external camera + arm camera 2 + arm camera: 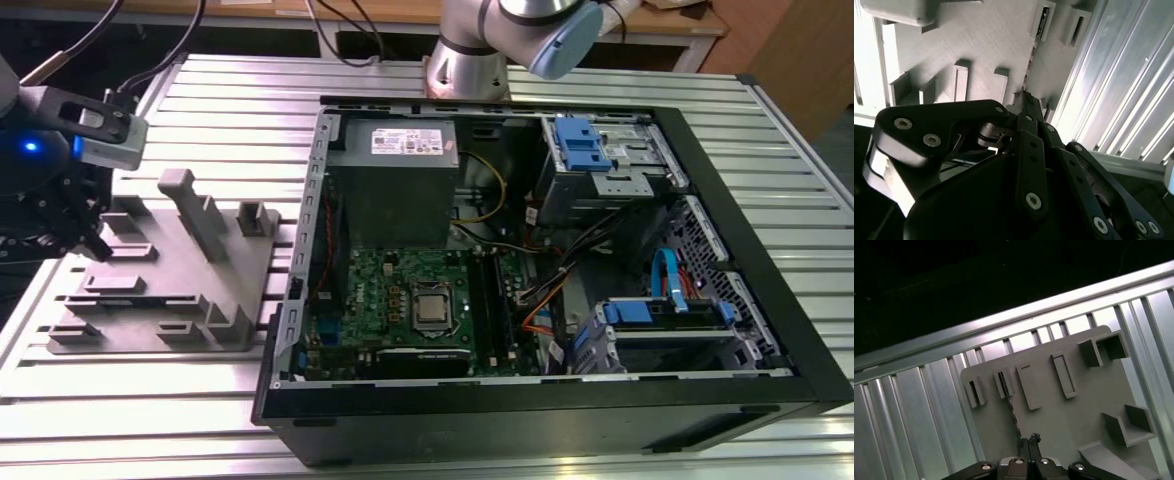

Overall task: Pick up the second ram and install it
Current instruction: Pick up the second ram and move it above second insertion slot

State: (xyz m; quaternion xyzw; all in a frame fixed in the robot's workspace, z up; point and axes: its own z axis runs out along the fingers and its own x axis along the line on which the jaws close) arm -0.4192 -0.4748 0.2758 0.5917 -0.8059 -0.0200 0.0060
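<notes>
At the exterior view's left, my gripper [54, 215] hangs over the left part of the grey slotted holder [160, 290] on the table. Both wrist views show the black fingertips pressed together, the gripper [1029, 440] [1026, 97] just above the holder's plate [1079, 405] [984, 45]. A thin dark notched edge runs out from beneath the tips. This is the second ram [1014, 415] [1030, 65], seen edge-on. The green motherboard [400, 300] with its long black memory slots [487, 305] lies inside the open computer case [747, 290], well off to the exterior view's right.
The holder carries a tall grey fin [200, 215] and several raised pockets [1064, 375]. Two narrow slots [975, 392] sit near the holder's edge. The ribbed metal table [227, 110] surrounds it. Inside the case are the grey power supply [394, 150], cables and blue drive bays [587, 145].
</notes>
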